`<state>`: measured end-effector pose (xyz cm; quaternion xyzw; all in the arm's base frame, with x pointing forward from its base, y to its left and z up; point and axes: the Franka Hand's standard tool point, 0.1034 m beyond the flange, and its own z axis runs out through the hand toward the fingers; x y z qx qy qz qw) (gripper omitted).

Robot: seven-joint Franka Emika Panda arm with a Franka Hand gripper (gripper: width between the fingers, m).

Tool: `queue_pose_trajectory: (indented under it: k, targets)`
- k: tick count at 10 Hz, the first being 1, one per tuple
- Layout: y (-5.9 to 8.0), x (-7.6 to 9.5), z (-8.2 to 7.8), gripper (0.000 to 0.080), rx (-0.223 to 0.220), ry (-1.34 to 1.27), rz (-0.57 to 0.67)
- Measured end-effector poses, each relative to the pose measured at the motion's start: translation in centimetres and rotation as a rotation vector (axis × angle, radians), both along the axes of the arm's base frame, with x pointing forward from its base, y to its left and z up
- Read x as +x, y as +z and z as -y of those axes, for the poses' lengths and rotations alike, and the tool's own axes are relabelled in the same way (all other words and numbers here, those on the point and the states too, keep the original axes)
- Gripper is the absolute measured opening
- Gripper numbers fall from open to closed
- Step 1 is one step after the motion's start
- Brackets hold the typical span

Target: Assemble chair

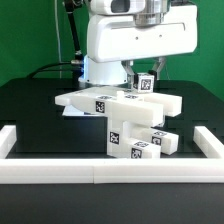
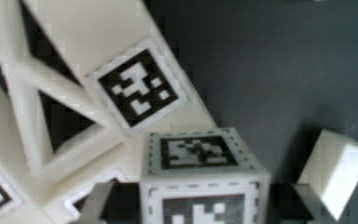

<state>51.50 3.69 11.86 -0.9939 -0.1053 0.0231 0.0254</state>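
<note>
The chair's white tagged pieces are joined into a chair point(image 1: 115, 120) in the middle of the black table. My gripper point(image 1: 145, 90) hangs over the far side of the chair, towards the exterior view's right. It is shut on a small white cube point(image 1: 145, 83) with black-and-white tags. In the wrist view the cube point(image 2: 201, 150) sits between the two dark fingers point(image 2: 108, 198), tag faces showing on its top and front. My gripper point(image 2: 204, 202) holds it by its two sides. Beside the cube lies a white openwork chair piece point(image 2: 144, 85) with a large tag.
Long white border rails run along the front point(image 1: 110, 176), the exterior view's left point(image 1: 8, 140) and right point(image 1: 211, 140) of the table. The chair's tagged legs jut out low at its front. Another white piece point(image 2: 341, 165) lies close to one finger.
</note>
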Motion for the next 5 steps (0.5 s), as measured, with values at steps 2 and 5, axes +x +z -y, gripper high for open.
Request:
queue_pose_trajectory:
  k: [2, 5]
  targets:
    - [0.00, 0.00, -0.01, 0.0287, -0.005, -0.104, -0.005]
    - [0.00, 0.00, -0.04, 0.0287, -0.012, -0.289, -0.013]
